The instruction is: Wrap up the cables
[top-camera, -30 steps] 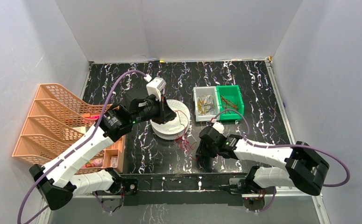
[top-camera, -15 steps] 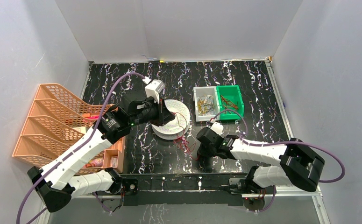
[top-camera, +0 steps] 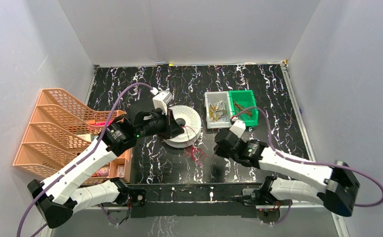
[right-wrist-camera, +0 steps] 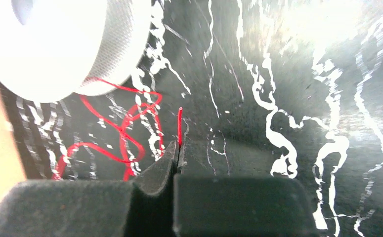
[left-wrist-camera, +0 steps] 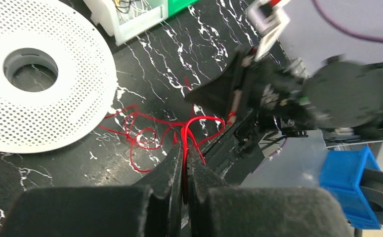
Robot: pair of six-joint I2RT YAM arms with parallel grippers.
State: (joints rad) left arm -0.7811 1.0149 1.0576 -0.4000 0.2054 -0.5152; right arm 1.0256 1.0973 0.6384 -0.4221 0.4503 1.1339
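A loose tangle of thin red cables [top-camera: 195, 152] lies on the black marbled table just in front of a white perforated spool [top-camera: 182, 126]. My left gripper [left-wrist-camera: 185, 148] is shut on a strand of the red cables [left-wrist-camera: 145, 138], which loops out of the fingertips; the spool [left-wrist-camera: 36, 74] lies to its left. My right gripper [right-wrist-camera: 178, 146] is shut on a red cable end [right-wrist-camera: 180, 126] that sticks up out of the tips, with the rest of the tangle [right-wrist-camera: 115, 133] to its left. In the top view the left gripper [top-camera: 179, 129] hangs over the spool and the right gripper [top-camera: 218, 148] sits right of the tangle.
A grey bin [top-camera: 216, 110] and a green bin [top-camera: 242, 106] with short wires stand at the back right of the spool. An orange tiered rack [top-camera: 56, 126] fills the left side. White walls close the table on three sides.
The right arm has lifted and shifted slightly back. The left gripper has shifted slightly forward over the spool. The red tangle has stretched a little.
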